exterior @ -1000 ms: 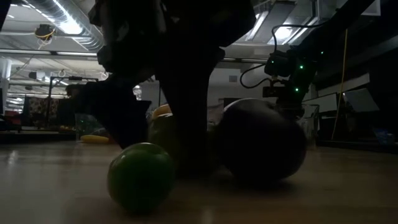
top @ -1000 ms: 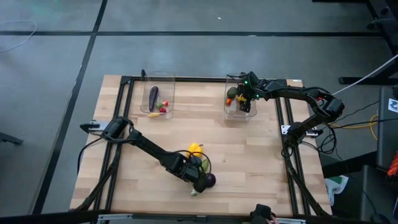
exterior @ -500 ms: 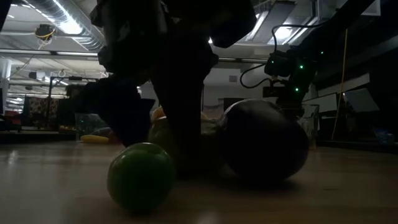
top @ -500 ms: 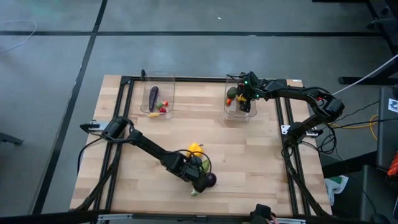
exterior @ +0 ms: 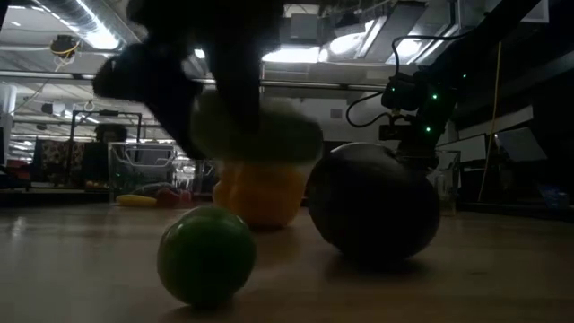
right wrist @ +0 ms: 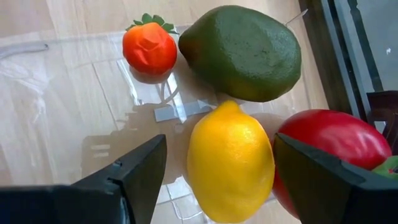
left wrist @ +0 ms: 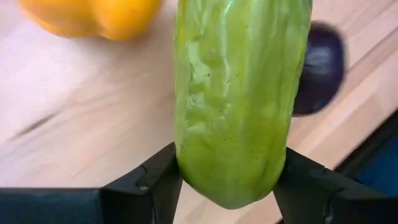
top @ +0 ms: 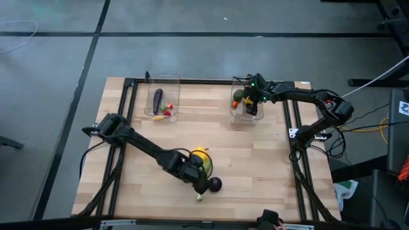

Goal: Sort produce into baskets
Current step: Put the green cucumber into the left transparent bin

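Note:
My left gripper (top: 198, 176) is shut on a green cucumber (left wrist: 239, 93) above the table's near middle. Below it are a yellow pepper (exterior: 265, 193), a purple round piece (exterior: 372, 202) and a small green ball (exterior: 206, 256), all resting on the wood. My right gripper (right wrist: 217, 149) is open over the right clear basket (top: 245, 115), its fingers on either side of a lemon (right wrist: 230, 162) without touching it. Beside the lemon lie an avocado (right wrist: 242, 53), a red tomato (right wrist: 336, 149) and a small red piece (right wrist: 149, 50). My left gripper pinches the cucumber near one end (left wrist: 230, 180) between its two fingers, one on each side. The rest of the cucumber juts out beyond the fingertips. In the low view the cucumber (exterior: 260, 135) hangs clear of the table, above the yellow pepper.
The left clear basket (top: 163, 114) at the far left holds a purple eggplant (top: 158, 99) and small red pieces. Black frame rails run along the table's sides. Bare wood lies between the two baskets and the near pile.
My left gripper has risen with the cucumber, which has come up off the table from among the pile and now hangs above the yellow pepper. The gripper has also shifted a little toward the table's far left.

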